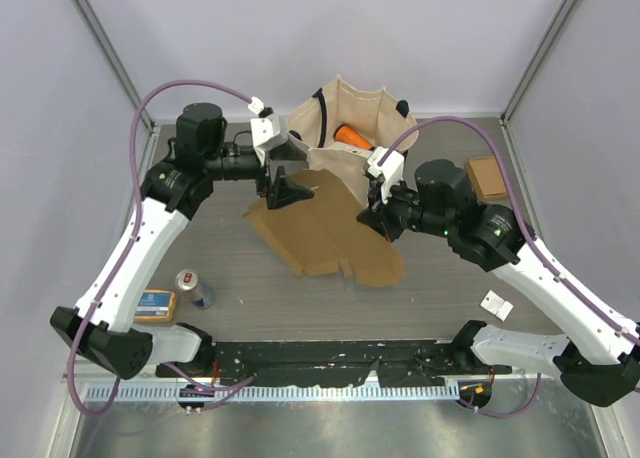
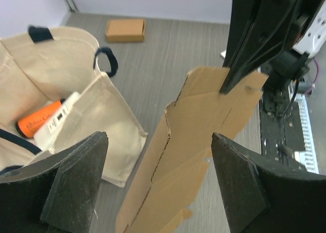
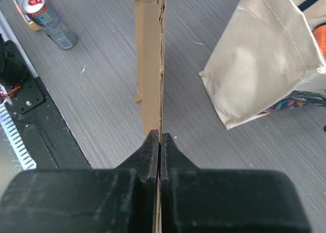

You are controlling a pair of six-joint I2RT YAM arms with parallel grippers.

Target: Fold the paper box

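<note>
My right gripper (image 3: 160, 139) is pressed together on one edge of the paper box (image 1: 320, 240). In its wrist view the two fingers meet on the cardboard, and the sheet runs straight away from them, seen edge-on. My left gripper (image 2: 159, 141) has its fingers wide apart and holds nothing. The cardboard stands tilted in front of the gap between them, and I see no contact with either finger. From above, the box is a flat unfolded blank in the middle of the table (image 1: 450, 298), with the right gripper at its right side and the left gripper at its far left edge. The tote bag (image 1: 345, 113) is just behind both. I judge that the folding itself is not yet begun, and that this is the step of taking the blank in two places. The next move, I think, calls for the left gripper to go forward until a flap edge is between its fingers, then to shut on it. The right one should hold the sheet firm, so that the crease bends and the whole blank does not slide.
</note>
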